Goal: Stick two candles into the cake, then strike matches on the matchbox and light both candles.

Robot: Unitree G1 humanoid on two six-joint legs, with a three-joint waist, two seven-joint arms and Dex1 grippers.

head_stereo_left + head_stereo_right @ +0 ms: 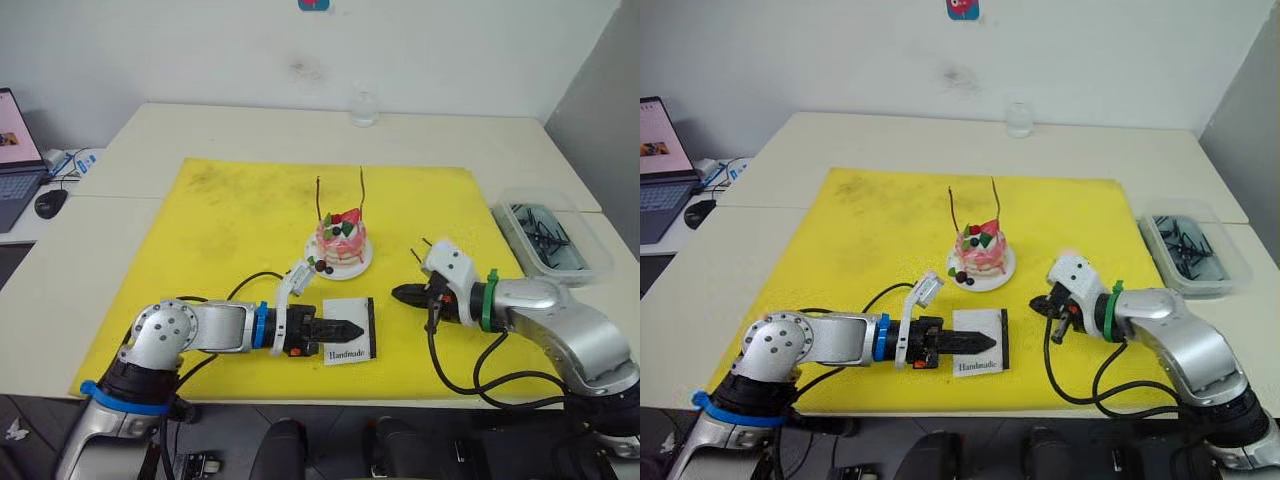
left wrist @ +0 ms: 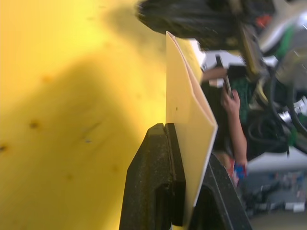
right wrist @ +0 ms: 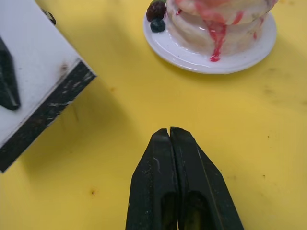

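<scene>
On the desk (image 1: 250, 130) lies a yellow mat (image 1: 230, 220), and near its middle the cake (image 1: 341, 240) sits on a small white plate (image 1: 362, 265), with a dark berry and a blue one resting on the plate's rim beside it. The two candles (image 1: 362, 188) stand upright in the top of the cake, thin and dark, rising well above the strawberry; no flame shows on either. In front of the cake, toward the robot, the matchbox (image 1: 348, 330) is held above the mat with its black striking strip along the edge facing the right arm and "Handmade" printed near its front edge. The left claw (image 1: 345, 328) is clenched on the matchbox, one black finger lying across its white top face and the box's thin edge pinched between the fingers in the left wrist view. The right claw (image 1: 400, 294) hovers low over the mat, beside the matchbox and near the plate, its fingers (image 3: 165, 163) pressed together with nothing visible between them. At the desk's right edge, off the mat, a clear plastic tray (image 1: 590, 262) holds a loose heap of short dark matches (image 1: 540, 235). A clear glass (image 1: 364, 106) stands at the far side of the desk.
</scene>
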